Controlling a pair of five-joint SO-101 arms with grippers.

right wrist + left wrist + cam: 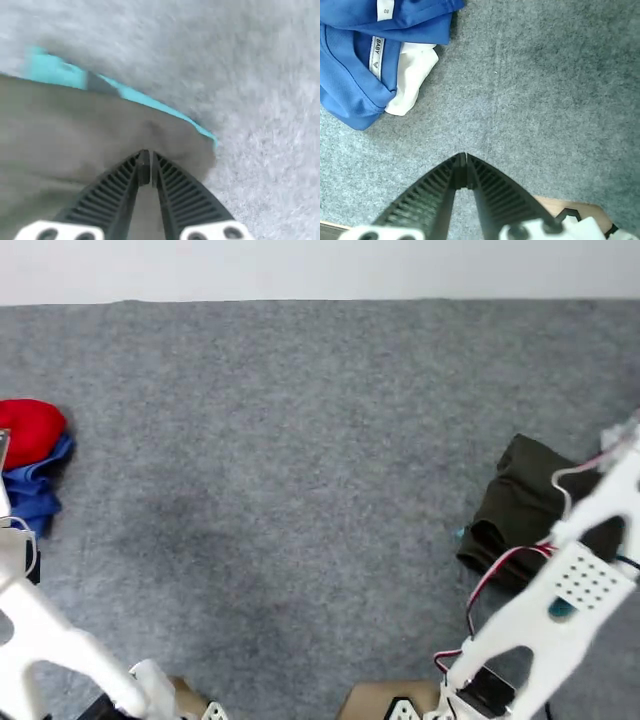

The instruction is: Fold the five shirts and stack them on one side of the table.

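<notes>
hovering with both sets of fingers together: right gripper over the folded olive shirt at the table's right edge, left gripper near the blue shirt at its left edge; i'd open wide, pinch one layer.

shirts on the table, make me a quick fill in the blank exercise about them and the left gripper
1. In the high view, the red shirt touches a ___ one.
2. The edge of a ___ shirt peeks from under the dark olive shirt.
3. The left gripper hangs over the bare grey table cover with its jaws ___.
Missing words: blue, turquoise, shut.
</notes>
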